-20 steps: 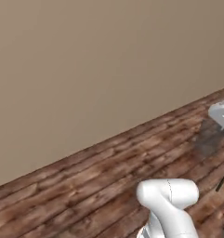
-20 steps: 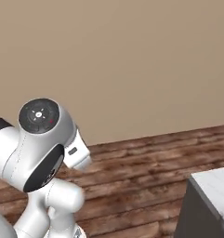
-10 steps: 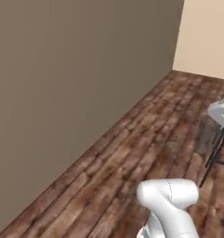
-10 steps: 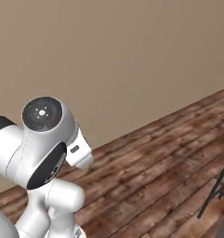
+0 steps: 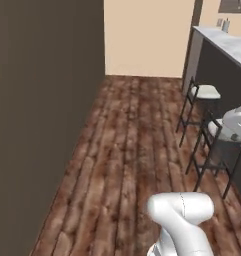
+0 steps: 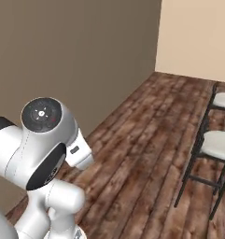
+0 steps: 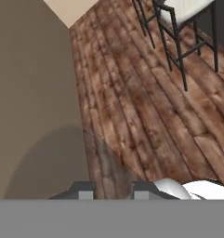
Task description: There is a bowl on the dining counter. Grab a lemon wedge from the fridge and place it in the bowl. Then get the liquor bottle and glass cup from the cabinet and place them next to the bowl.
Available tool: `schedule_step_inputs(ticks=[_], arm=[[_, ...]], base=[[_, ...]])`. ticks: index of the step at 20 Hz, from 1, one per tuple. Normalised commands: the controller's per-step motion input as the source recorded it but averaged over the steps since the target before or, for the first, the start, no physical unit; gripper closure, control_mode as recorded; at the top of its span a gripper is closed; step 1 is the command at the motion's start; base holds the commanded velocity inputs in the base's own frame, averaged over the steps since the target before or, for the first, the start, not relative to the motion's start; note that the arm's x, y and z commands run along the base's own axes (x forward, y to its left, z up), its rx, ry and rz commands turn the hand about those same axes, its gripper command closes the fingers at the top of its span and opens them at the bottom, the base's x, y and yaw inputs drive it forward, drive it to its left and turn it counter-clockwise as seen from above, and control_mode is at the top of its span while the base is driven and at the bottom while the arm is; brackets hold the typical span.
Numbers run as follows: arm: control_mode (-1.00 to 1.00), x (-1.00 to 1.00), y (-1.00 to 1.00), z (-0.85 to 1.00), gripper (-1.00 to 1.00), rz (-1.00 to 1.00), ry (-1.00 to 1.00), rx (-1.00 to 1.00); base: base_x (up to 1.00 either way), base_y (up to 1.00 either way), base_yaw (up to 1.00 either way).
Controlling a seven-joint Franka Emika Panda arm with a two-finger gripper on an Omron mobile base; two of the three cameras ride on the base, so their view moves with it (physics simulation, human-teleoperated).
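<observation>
In the left base view the whole picture has swung round within the last second. What was a blank brown wall over floorboards is now a look down the room, so the base is turning and the things themselves have not moved. The dining counter [image 5: 226, 44] comes into sight at the upper right, with its marble top running away from the camera. Bar stools [image 5: 204, 93] stand just beside its dark front. The brown wall [image 5: 42, 110] lies well apart from the counter, across the wooden floor [image 5: 132, 150].

In the right base view the same turn shows. The stools [image 6: 220, 142] on the counter's side have slid into the right edge, and the beige end wall [image 6: 198, 37] has appeared beyond them. The arm is folded high on the side away from the counter.

In the hand view the gripper [image 7: 113, 190] points down at the floorboards, well apart from the counter, with one stool [image 7: 183, 10] at the top. Only its finger tips [image 7: 85, 188] rise into sight. They stand somewhat apart, but I cannot tell whether the claw is open or clamped on something small.

I judge this to be a travel leg toward the dining counter, with the counter not yet within reach.
</observation>
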Motion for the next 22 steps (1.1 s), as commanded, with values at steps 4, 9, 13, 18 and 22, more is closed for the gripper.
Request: schedule_step_inputs(ticks=[4,9,13,18,22], arm=[[1.0,0.0,0.0,0.0,1.0,0.0,0.0,0.0],[1.0,0.0,0.0,0.0,1.0,0.0,0.0,0.0],[1.0,0.0,0.0,0.0,1.0,0.0,0.0,0.0],[1.0,0.0,0.0,0.0,1.0,0.0,0.0,0.0],[1.0,0.0,0.0,0.0,1.0,0.0,0.0,0.0]], base=[[0.97,0.61,-0.7],[0.98,0.42,-0.61],[0.66,0.0,-0.59],[0.49,-0.1,-0.66],[0.44,-0.01,-0.7]])
